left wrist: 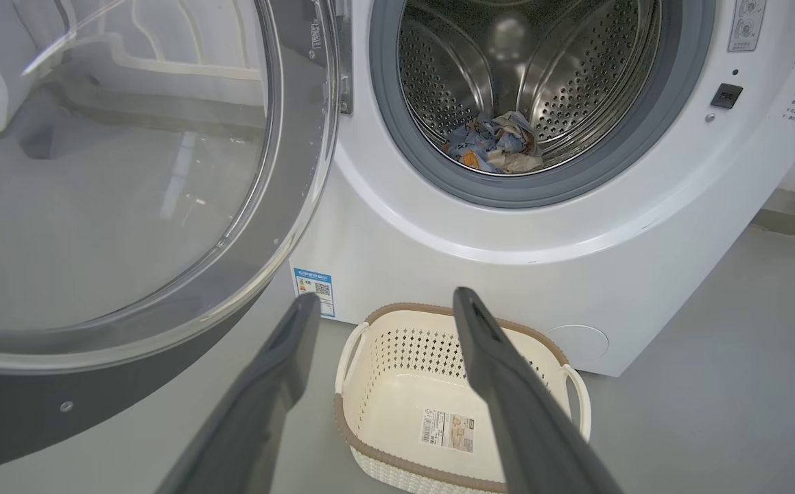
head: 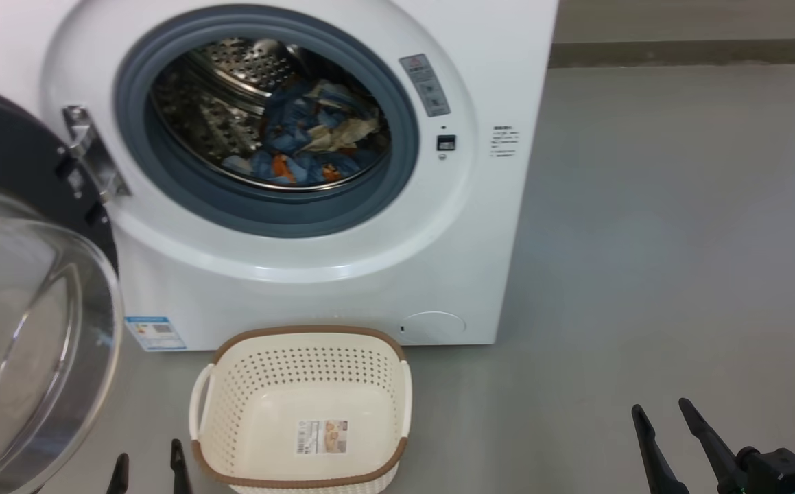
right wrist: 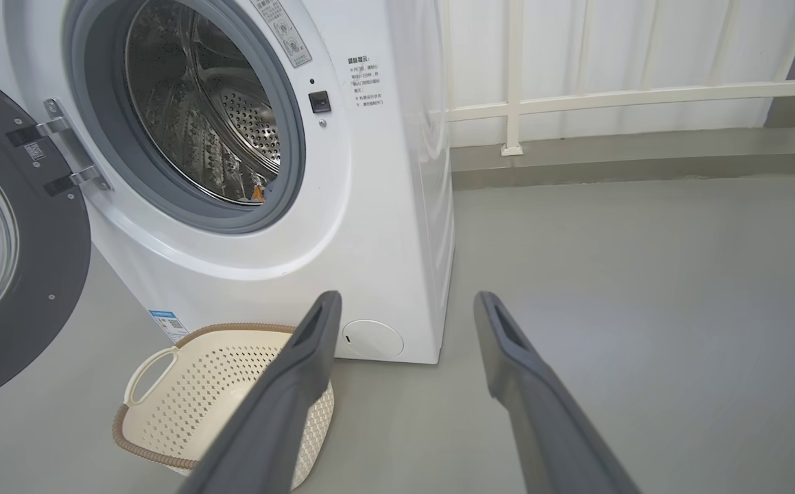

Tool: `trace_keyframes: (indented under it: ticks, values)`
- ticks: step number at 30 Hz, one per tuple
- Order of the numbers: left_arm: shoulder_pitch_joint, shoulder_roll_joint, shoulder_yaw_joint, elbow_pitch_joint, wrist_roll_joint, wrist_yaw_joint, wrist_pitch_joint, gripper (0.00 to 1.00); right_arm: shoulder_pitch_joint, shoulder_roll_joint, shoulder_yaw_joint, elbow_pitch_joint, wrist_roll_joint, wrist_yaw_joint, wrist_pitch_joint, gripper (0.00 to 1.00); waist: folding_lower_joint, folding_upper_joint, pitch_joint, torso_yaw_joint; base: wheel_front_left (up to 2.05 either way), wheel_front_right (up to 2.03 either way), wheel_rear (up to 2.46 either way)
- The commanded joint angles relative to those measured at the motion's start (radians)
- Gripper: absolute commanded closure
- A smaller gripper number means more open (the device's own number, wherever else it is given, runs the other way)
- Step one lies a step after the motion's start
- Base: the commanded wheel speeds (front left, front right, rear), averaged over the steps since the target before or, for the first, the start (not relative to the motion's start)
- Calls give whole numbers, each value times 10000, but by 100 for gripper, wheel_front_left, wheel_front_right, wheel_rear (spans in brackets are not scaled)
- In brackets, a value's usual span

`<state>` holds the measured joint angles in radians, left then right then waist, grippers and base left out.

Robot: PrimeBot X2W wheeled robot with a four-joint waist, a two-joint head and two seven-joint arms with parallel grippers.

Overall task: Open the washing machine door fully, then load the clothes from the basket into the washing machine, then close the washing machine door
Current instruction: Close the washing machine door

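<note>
The white washing machine [head: 342, 274] stands with its door [head: 20, 329] swung wide open to the left, glass bowl facing me. Blue printed clothes [head: 308, 137] lie inside the steel drum, also seen as clothes [left wrist: 493, 144] in the left wrist view. The cream basket [head: 260, 412] sits on the floor before the machine, holding nothing but its label sticker. My left gripper [head: 148, 463] is open at the basket's left, low in the head view. My right gripper [head: 665, 412] is open over bare floor to the right. Both wrist views show spread fingers [left wrist: 507, 370] and fingers [right wrist: 301, 370] with nothing between.
Grey floor [head: 678, 240] stretches to the right of the machine. A white railing [right wrist: 610, 96] and a low kerb run along the wall behind. The open door takes up the space at the left of the basket.
</note>
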<state>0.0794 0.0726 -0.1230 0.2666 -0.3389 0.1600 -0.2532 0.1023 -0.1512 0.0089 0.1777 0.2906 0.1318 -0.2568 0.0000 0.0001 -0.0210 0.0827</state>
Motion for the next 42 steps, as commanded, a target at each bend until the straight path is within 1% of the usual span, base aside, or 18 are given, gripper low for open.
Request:
trace_keyframes:
  ticks: [1, 8, 14, 15, 21, 30, 39, 42]
  values:
    - [-160, 211, 366, -317, -45, 115, -85, 0, -176, -102, 177, -243, -131, -11, -49, 0, 0, -1, -89, 448, 0, 0, 0]
    - [24, 223, 429, -480, -52, 249, -85, 0, -225, -87, 329, -261, -145, -11, -49, 0, 0, -1, -311, 1555, 0, 0, 0]
    - [126, 375, 543, -628, -47, 363, -85, 0, -252, 9, 372, -306, -153, -11, -49, 0, 0, -1, -504, 2646, 0, 0, 0]
    - [126, 375, 543, -628, -47, 363, -85, 0, -252, 9, 372, -306, -153, -11, -49, 0, 0, -1, -504, 2646, 0, 0, 0]
    - [257, 478, 632, -872, -88, 494, -4, 0, -226, 106, 465, -311, -173, -11, -49, 0, 0, -1, -596, 3612, 0, 0, 0]
    - [550, 342, 977, -1335, -284, 758, -51, 0, -798, -118, 1099, -176, -94, -11, -49, 0, 0, -1, -193, 4002, 0, 0, 0]
    - [702, 155, 1225, -1624, -353, 879, -79, 0, -1160, -240, 1348, -36, 6, -11, -49, 0, 0, -1, -6, 4132, 0, 0, 0]
    - [708, 104, 1366, -1718, -391, 848, -82, 0, -1179, -258, 1381, -29, 21, -11, -49, 0, 0, -1, 15, 4148, 0, 0, 0]
